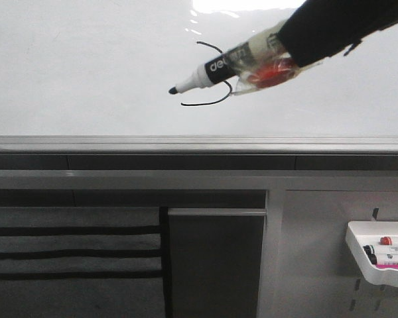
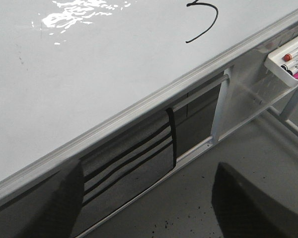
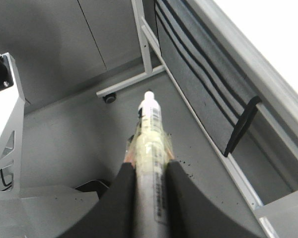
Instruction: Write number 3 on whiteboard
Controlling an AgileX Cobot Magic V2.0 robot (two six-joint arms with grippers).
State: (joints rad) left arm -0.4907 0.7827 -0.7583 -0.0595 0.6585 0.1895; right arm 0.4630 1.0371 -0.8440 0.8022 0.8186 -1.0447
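Note:
The whiteboard (image 1: 86, 73) fills the upper front view. A black number 3 (image 1: 205, 103) is drawn on it, its middle hidden behind the marker. My right gripper (image 1: 268, 66) reaches in from the upper right and is shut on a black-and-white marker (image 1: 215, 66), tip pointing left. In the right wrist view the gripper (image 3: 149, 171) clamps the marker (image 3: 151, 124) between both fingers. The left wrist view shows only part of the number 3 (image 2: 204, 20) on the board (image 2: 89, 74) with no marker touching it. My left gripper (image 2: 149, 208) is open and empty, below the board's rail.
A grey metal rail (image 1: 199, 142) runs under the board. Below it hang a grey striped cloth (image 1: 73, 252) and a grey pegboard panel (image 1: 312, 265) with a white tray (image 1: 378, 255) of spare markers. The tray also shows in the left wrist view (image 2: 288, 59).

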